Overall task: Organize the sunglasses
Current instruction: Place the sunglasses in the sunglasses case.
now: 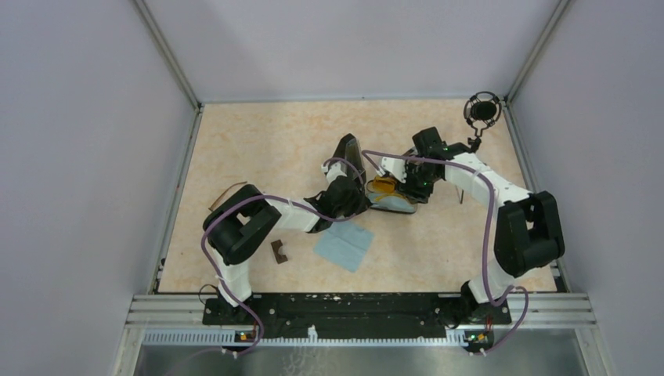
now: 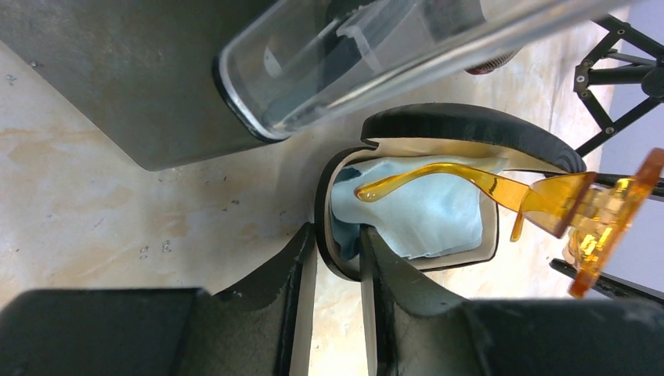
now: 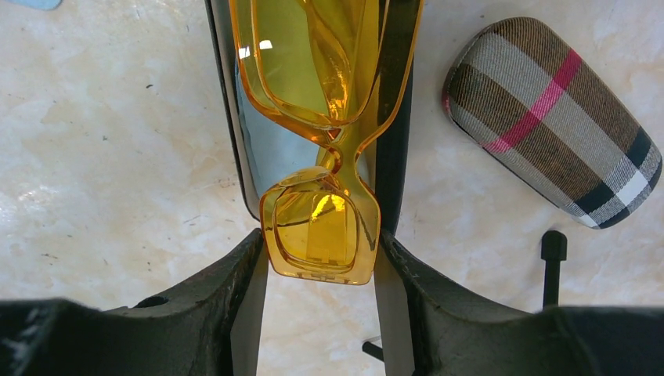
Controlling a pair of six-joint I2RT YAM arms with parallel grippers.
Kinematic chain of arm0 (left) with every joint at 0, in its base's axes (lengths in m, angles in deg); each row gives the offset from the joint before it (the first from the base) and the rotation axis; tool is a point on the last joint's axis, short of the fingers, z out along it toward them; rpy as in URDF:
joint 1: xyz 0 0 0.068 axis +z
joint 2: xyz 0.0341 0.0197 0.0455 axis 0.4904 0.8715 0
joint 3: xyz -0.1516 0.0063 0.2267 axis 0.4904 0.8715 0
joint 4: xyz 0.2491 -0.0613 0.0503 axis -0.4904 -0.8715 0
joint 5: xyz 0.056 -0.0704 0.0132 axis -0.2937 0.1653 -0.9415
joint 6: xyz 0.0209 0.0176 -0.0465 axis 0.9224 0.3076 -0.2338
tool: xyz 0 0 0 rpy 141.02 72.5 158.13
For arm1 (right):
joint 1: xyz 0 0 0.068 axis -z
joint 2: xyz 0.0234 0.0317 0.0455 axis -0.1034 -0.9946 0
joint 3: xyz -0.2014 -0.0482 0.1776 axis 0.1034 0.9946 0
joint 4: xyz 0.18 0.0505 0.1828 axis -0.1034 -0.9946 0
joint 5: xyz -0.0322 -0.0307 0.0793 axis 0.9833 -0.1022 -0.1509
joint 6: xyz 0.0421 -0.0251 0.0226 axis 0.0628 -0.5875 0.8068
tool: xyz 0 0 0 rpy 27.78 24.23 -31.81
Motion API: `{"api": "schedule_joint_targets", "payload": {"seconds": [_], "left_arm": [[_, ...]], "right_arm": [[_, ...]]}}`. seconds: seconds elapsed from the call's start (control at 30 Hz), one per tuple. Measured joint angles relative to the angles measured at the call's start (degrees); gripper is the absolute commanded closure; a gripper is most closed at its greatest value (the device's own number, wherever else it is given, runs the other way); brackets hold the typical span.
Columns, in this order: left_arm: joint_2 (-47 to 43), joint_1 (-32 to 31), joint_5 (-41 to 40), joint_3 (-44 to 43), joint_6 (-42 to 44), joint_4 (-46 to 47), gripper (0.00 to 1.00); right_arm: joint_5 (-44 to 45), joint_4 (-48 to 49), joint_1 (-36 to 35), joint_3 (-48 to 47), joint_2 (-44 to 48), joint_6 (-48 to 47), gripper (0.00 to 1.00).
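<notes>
Two pairs are showing, well apart, over the counter (image 1: 258, 141). The right pincer (image 3: 321, 258) is pinching the amber sunglasses (image 3: 321, 235) by one lens, its fingers (image 3: 243, 290) pressing either side of the frame, just over the open black case (image 3: 394, 172). The left pincer (image 2: 338, 266) is clamping the near wall of that case, whose cream lining is holding a pale blue liner cloth (image 2: 423, 215); one amber temple is hanging across it. From above, we are finding this cluster just past the counter's middle, toward 3 o'clock. The slim brown sunglasses (image 1: 232, 189) are lying alone at 9 o'clock, near the left wall. A loose blue cloth (image 1: 344, 244) is resting at 6 o'clock, a small dark brown block (image 1: 279, 251) at its 9 o'clock. The plaid case (image 3: 556, 117) is lying at 2 o'clock from the gripped lens, apart from it. The counter is showing a pale peach, marbled face, with faint specks and scuffs close up. Pale lavender walls (image 1: 352, 47) are closing in three sides, aluminium posts (image 1: 168, 55) are running up the far corners, and a ribbed metal rail (image 1: 360, 335) is edging the near side. A black microphone-like thing on a stand (image 1: 481, 110) is standing at the 1 o'clock corner.
</notes>
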Motion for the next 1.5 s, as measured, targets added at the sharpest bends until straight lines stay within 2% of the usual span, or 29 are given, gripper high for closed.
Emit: {"api": "schedule_joint_targets", "payload": {"seconds": [0.6, 1.17, 1.5], "left_arm": [[0.0, 0.22, -0.04, 0.13, 0.17, 1.49, 0.68], [0.0, 0.2, 0.04, 1.33, 0.35, 2.45, 0.68], [0.0, 0.2, 0.04, 1.38, 0.37, 2.49, 0.68]], "right_arm": [[2.38, -2.08, -0.96, -2.19, -2.43, -3.54, 0.86], [0.57, -3.91, -3.72, -1.16, -0.31, 3.76, 0.87], [0.98, -3.8, -4.11, -0.87, -0.48, 4.76, 0.91]]}}
